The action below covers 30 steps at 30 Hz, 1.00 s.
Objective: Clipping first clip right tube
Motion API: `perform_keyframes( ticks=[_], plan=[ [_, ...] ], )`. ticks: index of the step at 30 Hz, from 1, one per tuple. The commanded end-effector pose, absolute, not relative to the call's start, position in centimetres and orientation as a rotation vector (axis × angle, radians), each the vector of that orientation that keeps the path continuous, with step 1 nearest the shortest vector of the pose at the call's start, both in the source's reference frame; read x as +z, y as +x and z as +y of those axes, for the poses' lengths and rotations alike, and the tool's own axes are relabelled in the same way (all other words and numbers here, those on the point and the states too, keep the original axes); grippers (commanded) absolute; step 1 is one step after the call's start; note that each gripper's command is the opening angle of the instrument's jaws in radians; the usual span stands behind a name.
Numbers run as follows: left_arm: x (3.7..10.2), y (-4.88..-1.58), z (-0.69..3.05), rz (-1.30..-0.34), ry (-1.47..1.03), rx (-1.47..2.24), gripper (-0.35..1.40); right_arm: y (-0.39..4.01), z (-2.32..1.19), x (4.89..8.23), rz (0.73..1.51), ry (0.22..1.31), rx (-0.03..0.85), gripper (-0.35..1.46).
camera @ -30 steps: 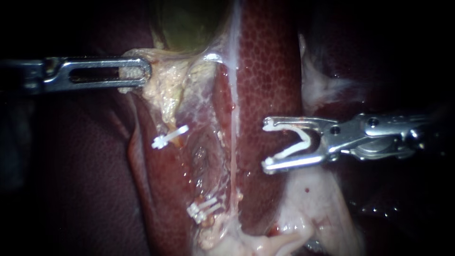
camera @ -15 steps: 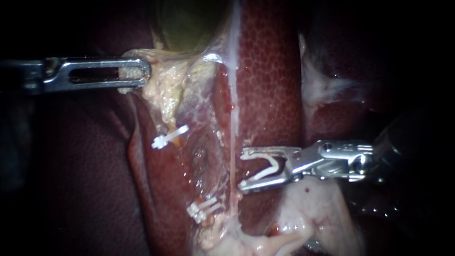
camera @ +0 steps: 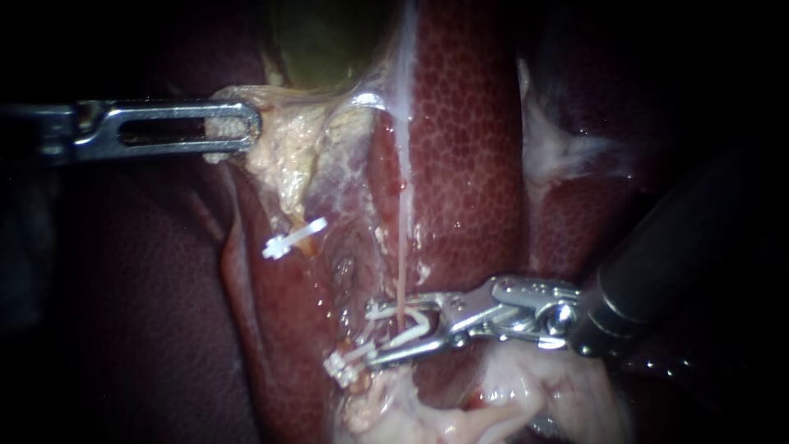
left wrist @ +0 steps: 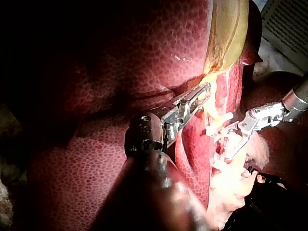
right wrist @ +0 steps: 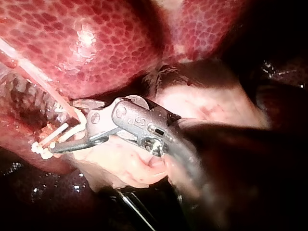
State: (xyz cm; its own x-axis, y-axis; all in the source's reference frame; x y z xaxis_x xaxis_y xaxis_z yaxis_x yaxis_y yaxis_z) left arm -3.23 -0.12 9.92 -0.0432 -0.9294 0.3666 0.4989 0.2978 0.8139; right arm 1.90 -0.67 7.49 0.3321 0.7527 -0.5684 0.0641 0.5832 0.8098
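Note:
The right tube (camera: 400, 271) is a thin pale strand running down beside the liver (camera: 468, 123). My right instrument (camera: 380, 333) comes in from the right with a white clip (camera: 413, 322) seated in both jaws. The jaws stand a little apart and the clip's legs straddle the tube just above two white clips (camera: 349, 364). The right wrist view shows the same: right instrument (right wrist: 65, 134), clip (right wrist: 61, 129), tube (right wrist: 48, 91). My left instrument (camera: 238, 127) is shut on pale tissue at the gallbladder (camera: 329, 41), also visible in the left wrist view (left wrist: 199, 96).
Another white clip (camera: 294, 237) sits on the left tube, up and left of the right instrument. Pale fatty tissue (camera: 534, 386) lies under the right instrument's shaft. Dark liver (camera: 123, 312) fills the left side.
My right instrument has moved down and to the left, from beside the liver onto the right tube. Its jaws have narrowed around the clip. The left instrument has not moved.

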Motion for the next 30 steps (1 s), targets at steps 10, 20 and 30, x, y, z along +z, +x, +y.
perform_keyframes(
  ticks=[10,20,30],
  plan=[
    [9.92,-3.23,-0.12,-1.07,0.517,-1.241,-0.35,1.84,-0.65,7.5,1.152,0.894,0.556,0.34],
    [9.92,-3.23,-0.12,-1.07,0.517,-1.241,-0.35,1.74,-0.67,7.5,1.1,1.023,0.6,-0.35],
    [9.92,-3.23,-0.12,-1.07,0.517,-1.241,-0.35,1.7,-0.72,7.49,1.069,1.037,0.627,-0.35]
  ],
)
